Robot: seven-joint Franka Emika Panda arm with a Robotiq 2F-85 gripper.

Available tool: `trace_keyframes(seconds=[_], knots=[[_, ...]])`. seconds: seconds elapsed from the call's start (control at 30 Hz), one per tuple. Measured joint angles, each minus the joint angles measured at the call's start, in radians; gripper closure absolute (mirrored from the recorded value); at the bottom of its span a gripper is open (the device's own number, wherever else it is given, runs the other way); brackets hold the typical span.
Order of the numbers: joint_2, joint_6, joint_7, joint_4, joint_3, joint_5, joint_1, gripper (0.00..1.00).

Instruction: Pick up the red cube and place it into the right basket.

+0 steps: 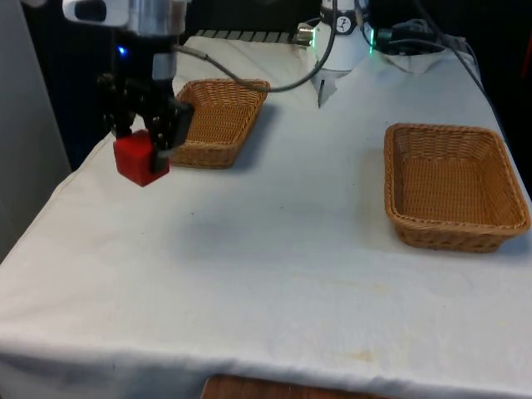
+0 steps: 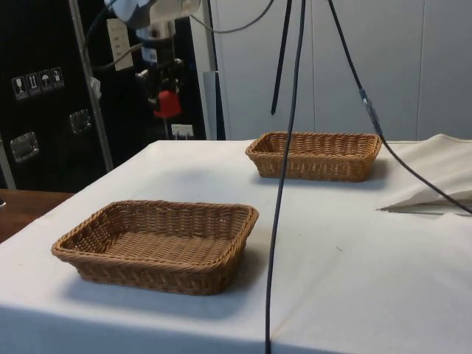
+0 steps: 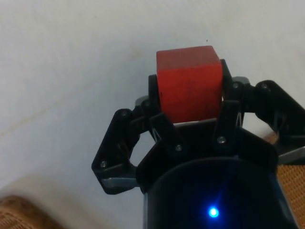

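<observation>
My black gripper (image 1: 143,150) is shut on the red cube (image 1: 140,159) and holds it in the air above the cloth, at the front view's left. In the wrist view the red cube (image 3: 189,88) sits clamped between the two fingers of the gripper (image 3: 189,98), with bare white cloth below it. From the side, the red cube (image 2: 167,103) hangs high over the table's far end in the gripper (image 2: 167,94). The right basket (image 1: 453,185), an empty wicker tray, lies at the front view's right, far from the cube.
A second empty wicker basket (image 1: 218,121) lies just behind and beside the gripper at the front view's left. Black cables (image 2: 284,169) hang across the side view. A cable (image 1: 249,83) trails from the arm over the left basket. The table's left edge (image 1: 50,204) is near.
</observation>
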Motion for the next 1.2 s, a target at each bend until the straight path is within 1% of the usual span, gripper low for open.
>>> trace_keyframes(seconds=[0.13,0.2,0.4,0.43,0.7,0.87,1.03,1.13,1.2], knots=[[-0.026,-0.016,-0.01,-0.01,-0.008,-0.015,0.009,0.93],[-0.033,-0.019,-0.013,-0.012,-0.009,-0.018,0.011,0.93],[-0.085,-0.058,-0.034,-0.029,-0.015,-0.049,0.023,0.93],[-0.085,-0.058,-0.034,-0.029,-0.015,-0.049,0.023,0.93],[-0.114,-0.089,-0.062,-0.05,-0.016,-0.056,0.038,0.93],[-0.115,-0.095,-0.073,-0.052,-0.016,-0.055,0.04,0.93],[-0.118,-0.115,-0.092,-0.052,-0.015,-0.05,0.043,0.93],[-0.119,-0.125,-0.102,-0.056,-0.013,-0.042,0.044,0.93],[-0.12,-0.129,-0.106,-0.064,-0.01,-0.035,0.047,0.93]])
